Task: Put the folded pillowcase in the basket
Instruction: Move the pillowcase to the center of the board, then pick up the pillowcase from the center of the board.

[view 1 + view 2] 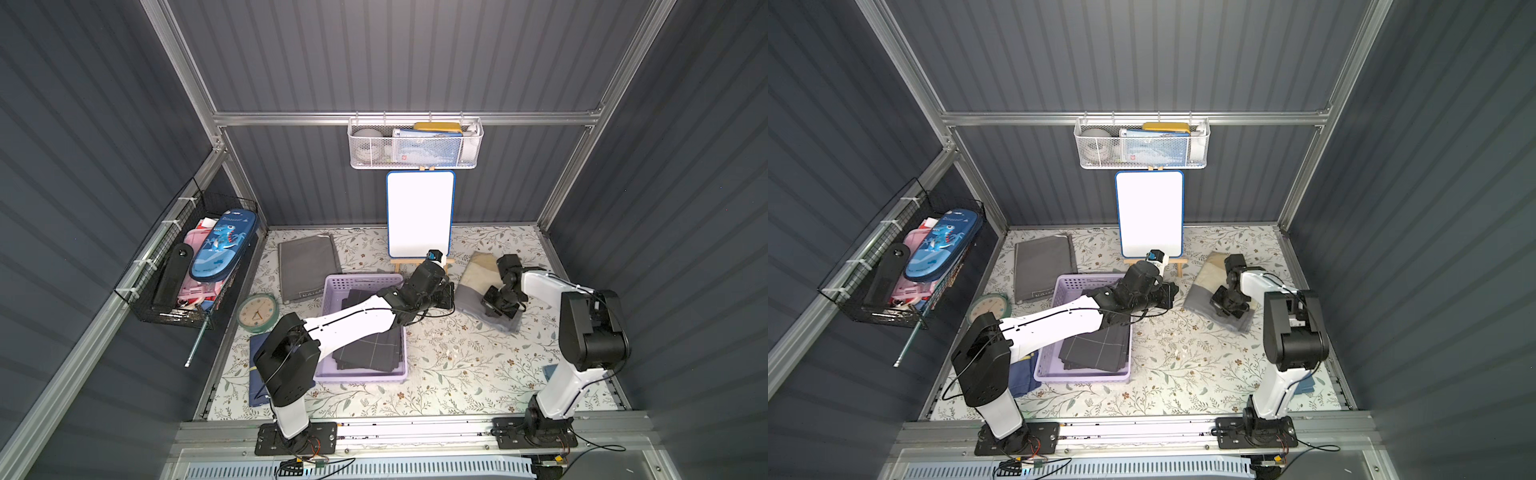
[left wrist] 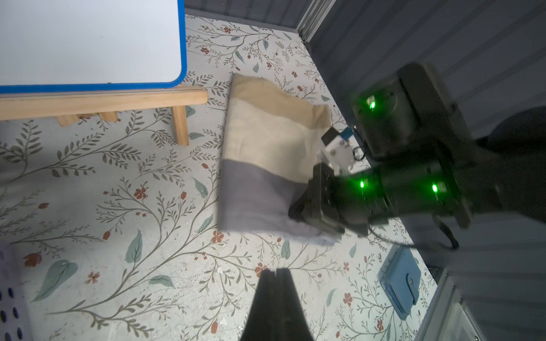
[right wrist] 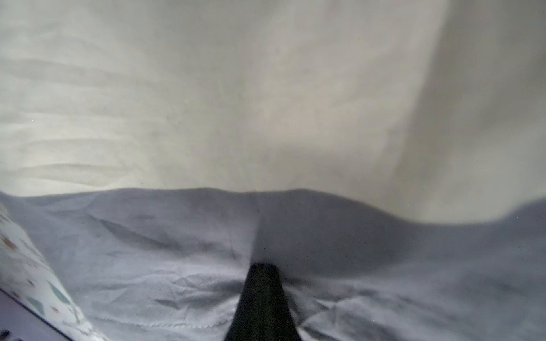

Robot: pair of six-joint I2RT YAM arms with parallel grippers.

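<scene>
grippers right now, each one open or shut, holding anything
left gripper: shut, holding nothing.
right gripper: shut on the grey end of the pillowcase.

The folded pillowcase (image 1: 475, 272) is banded tan, cream and grey. The basket (image 1: 360, 377) is pale lilac, and the cloth (image 1: 370, 353) in it is charcoal with thin pale grid lines. The tabletop (image 1: 457, 361) is off-white, printed with grey-green leafy sprigs and small rust flowers. The whiteboard (image 1: 419, 216) is blue-edged, the clock (image 1: 257, 312) mint green.
</scene>
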